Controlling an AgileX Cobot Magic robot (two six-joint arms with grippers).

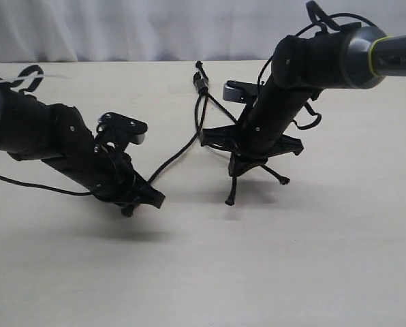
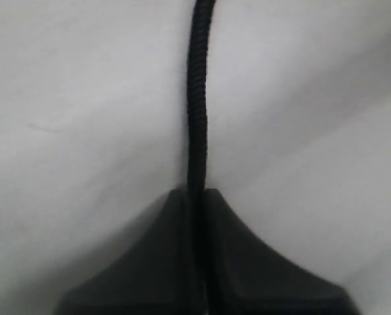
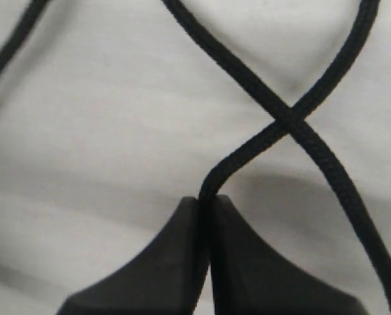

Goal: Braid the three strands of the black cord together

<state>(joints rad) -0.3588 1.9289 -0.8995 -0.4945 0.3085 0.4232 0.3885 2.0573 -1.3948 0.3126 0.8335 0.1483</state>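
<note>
Where laid on plain white tabletop [image 1: 325, 259]: thin black woven cord [image 1: 201, 85], knotted head at far centre, split into three matte black strands [image 1: 204, 109]. L gripper [image 2: 195, 197] low over table, fingers pressed together on one strand [image 2: 197, 118], drawn out to left. R gripper [image 3: 206, 200] at centre-right, fingers clamped on second strand [image 3: 248, 147] — crossing another strand [image 3: 333, 177] nr gripper tips.

The near half of the table [image 1: 271, 279] is open; one strand [image 1: 178, 152] slants across the middle, from left to far centre.
</note>
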